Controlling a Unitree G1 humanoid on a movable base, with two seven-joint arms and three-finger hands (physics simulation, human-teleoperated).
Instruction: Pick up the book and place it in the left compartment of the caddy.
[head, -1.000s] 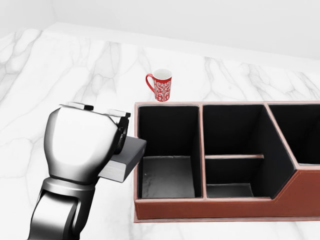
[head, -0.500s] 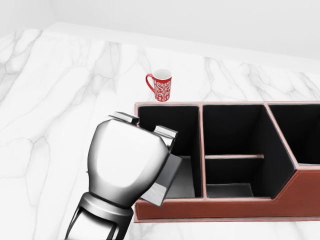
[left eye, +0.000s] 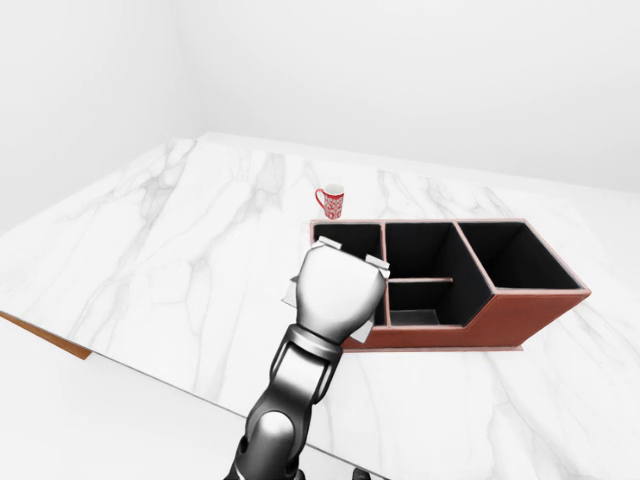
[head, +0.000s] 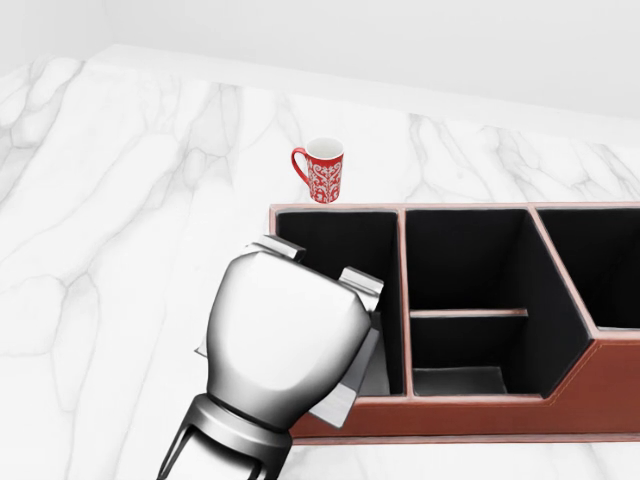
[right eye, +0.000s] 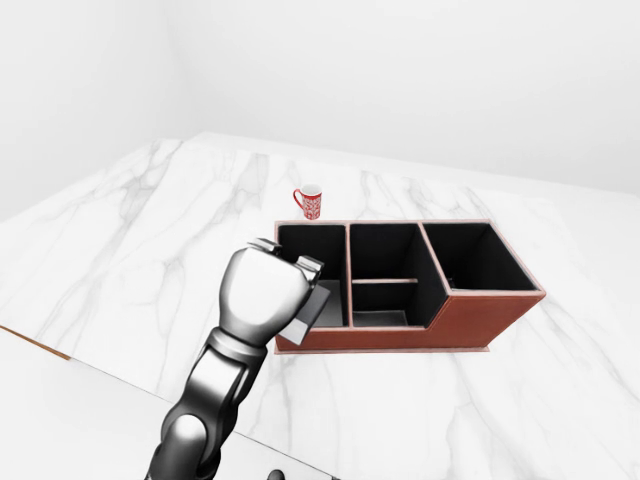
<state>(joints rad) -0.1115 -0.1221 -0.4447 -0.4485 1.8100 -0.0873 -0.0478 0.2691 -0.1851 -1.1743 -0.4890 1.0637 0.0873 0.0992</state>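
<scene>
My left hand (head: 290, 340) is clamped on the book (right eye: 316, 305), a flat grey slab, and holds it tilted over the near-left corner of the caddy (head: 450, 418); only slivers of it show, one grey edge poking out bottom right of the hand in the head view and a bit at the hand's left side. Risk as I judge it: the book looks angled across the left compartment (head: 335, 245) rim instead of lined up with the opening, so if I let go now it could catch on the near wall or the divider and end up propped half in, or slide off onto the counter (head: 120, 200) outside the caddy. Pushing down to force it in could shove the whole caddy along the marble. The mug (head: 322, 170) sits just past the caddy's far-left corner, apart from it, and a wide swing of the hand could clip it. Hard to read: the hand's shell covers most of the book and the compartment floor, so I can't tell whether the book's lower edge is already touching the rim or floor. Finger contact itself is hidden under the shell. My right hand is in none of the views.
</scene>
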